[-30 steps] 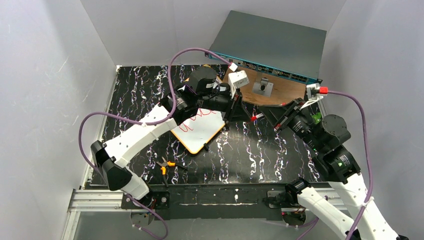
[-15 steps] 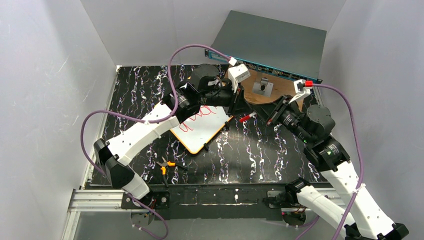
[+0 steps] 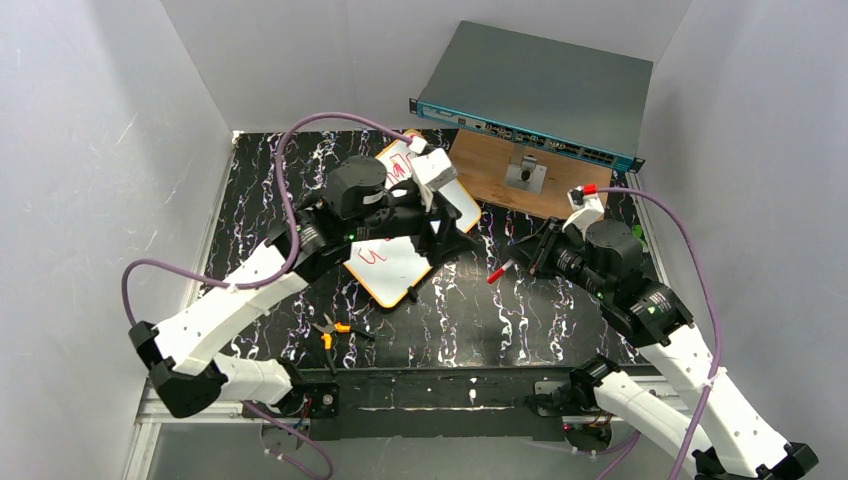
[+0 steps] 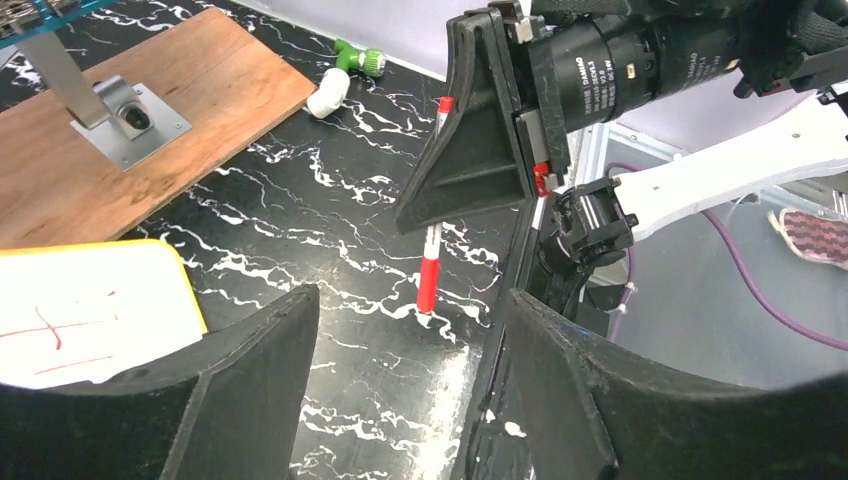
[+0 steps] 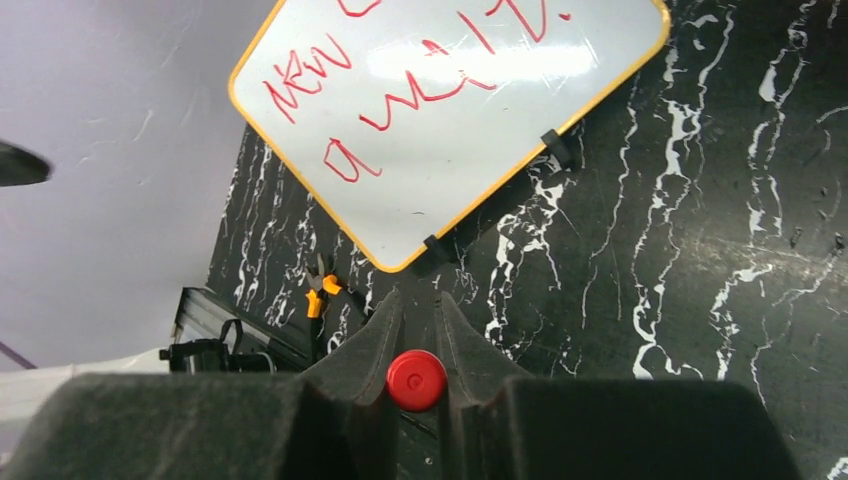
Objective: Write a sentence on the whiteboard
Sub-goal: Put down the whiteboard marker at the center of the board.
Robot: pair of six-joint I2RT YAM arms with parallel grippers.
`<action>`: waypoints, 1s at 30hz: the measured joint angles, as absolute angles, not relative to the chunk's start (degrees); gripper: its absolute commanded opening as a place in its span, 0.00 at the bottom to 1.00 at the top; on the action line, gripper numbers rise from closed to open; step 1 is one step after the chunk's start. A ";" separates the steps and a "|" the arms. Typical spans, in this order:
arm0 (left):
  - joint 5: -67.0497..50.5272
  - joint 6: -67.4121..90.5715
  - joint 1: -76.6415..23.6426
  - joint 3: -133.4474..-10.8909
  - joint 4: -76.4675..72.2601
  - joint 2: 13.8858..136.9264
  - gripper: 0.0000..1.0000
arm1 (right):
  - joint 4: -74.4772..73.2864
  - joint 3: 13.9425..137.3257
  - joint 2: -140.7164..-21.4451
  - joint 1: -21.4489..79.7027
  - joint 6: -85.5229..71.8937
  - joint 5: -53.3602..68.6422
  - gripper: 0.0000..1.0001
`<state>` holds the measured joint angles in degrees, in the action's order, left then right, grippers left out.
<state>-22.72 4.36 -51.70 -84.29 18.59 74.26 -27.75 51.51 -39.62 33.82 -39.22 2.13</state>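
The whiteboard [image 3: 400,270] [image 5: 440,150], white with an orange rim, lies at the table's middle left; my left arm crosses over it. Only a corner of the whiteboard [image 4: 110,310] shows in the left wrist view. The sentence [image 5: 400,90] is red handwriting in two lines, and bits of the sentence [image 3: 376,256] show beside the arm. My left gripper [image 3: 452,240] [image 4: 410,400] hangs open over bare table by the board's right edge, nothing between its fingers. My right gripper [image 3: 528,255] [image 5: 420,300] is shut on a red marker [image 3: 497,272] [image 4: 430,270] [image 5: 416,380], right of the board.
A grey network switch [image 3: 540,90] lies at the back, with a brown wooden board [image 3: 490,165] [image 4: 150,150] and its metal bracket [image 3: 525,175] in front of it. Orange-handled pliers [image 3: 333,330] [image 5: 318,290] lie near the front. A green-and-white object [image 4: 345,80] lies at the far right.
My left gripper has opened and swung back left, away from the marker, uncovering the board's far end. My right gripper has carried the marker left and nearer.
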 measured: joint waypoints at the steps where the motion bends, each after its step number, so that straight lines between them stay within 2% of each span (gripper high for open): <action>1: -22.24 4.34 -51.70 -83.94 18.74 73.21 0.69 | -28.25 51.51 -39.64 33.82 -39.29 1.50 0.01; 3: -21.30 4.38 -51.70 -82.96 19.35 71.46 0.74 | -29.02 51.51 -39.77 33.82 -39.79 0.56 0.01; 6: -19.49 4.62 -51.70 -80.49 20.62 69.41 0.87 | -29.76 51.40 -40.58 33.85 -41.15 -0.78 0.01; 11: -15.18 5.26 -51.70 -77.87 25.04 67.42 0.98 | -30.41 49.84 -44.03 33.82 -45.08 -2.55 0.01; 22: -1.15 9.10 -51.59 -73.67 36.53 60.07 0.98 | -26.87 41.15 -54.83 33.74 -54.46 -1.04 0.02; 23: -0.36 9.54 -51.59 -72.93 37.26 59.13 0.98 | -26.28 40.66 -55.66 33.69 -54.89 -0.82 0.07; 25: 1.32 10.55 -51.59 -71.26 38.81 56.95 0.98 | -24.88 39.68 -57.32 33.43 -55.59 0.05 0.28; 28: 3.46 12.19 -51.59 -69.04 40.97 53.69 0.98 | -23.18 38.20 -58.98 33.19 -56.75 0.69 0.64; 30: 4.36 13.26 -51.59 -67.72 41.78 51.79 0.98 | -22.72 37.52 -59.42 32.97 -57.28 0.93 0.71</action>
